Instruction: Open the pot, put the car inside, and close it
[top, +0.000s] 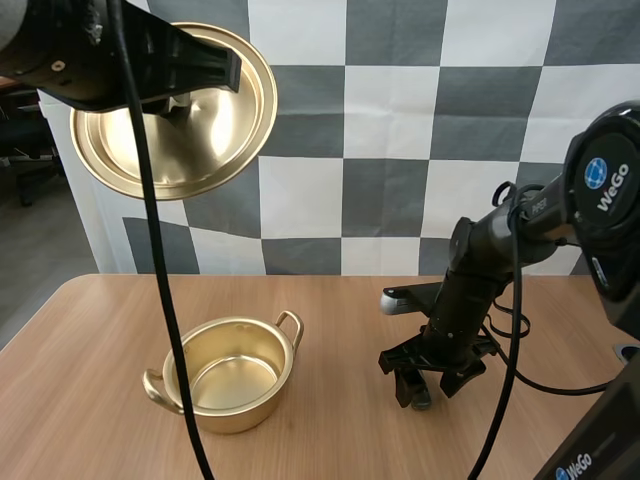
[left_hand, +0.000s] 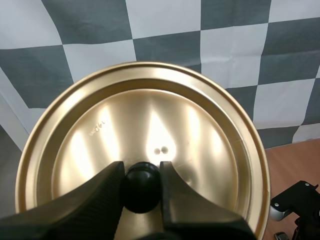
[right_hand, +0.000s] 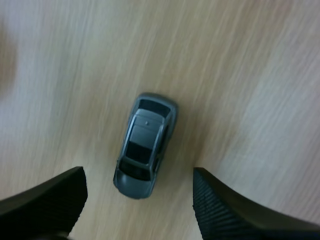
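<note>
High above the left end of the desk (top: 90, 340), your left pincer (top: 190, 90) holds the gold lid (top: 215, 140) in the air. The lid stands nearly on edge, with its knob side toward the high camera. From the left wrist, that pincer (left_hand: 141, 181) is clamped on the lid's black knob (left_hand: 141, 190), one ribbed finger (left_hand: 95, 200) pressed against each side of it. The lid's (left_hand: 150, 120) broad gold face spreads out behind the knob.

Below, the gold pot (top: 240, 410) sits on the desk with its mouth open and a loop handle at each side. It stands well below the lifted lid and apart from both arms.

To the right of the pot, your right arm reaches down, and its pincer (top: 425, 385) points at the desk close above the wood. From the right wrist, the pincer (right_hand: 139, 175) stands wide apart, its two black fingers (right_hand: 50, 200) spread to either side of the small grey car (right_hand: 145, 145). The car lies on its wheels on the bare desk (right_hand: 250, 75), roof up. It sits between the fingertips, with wood showing between it and each finger.
</note>
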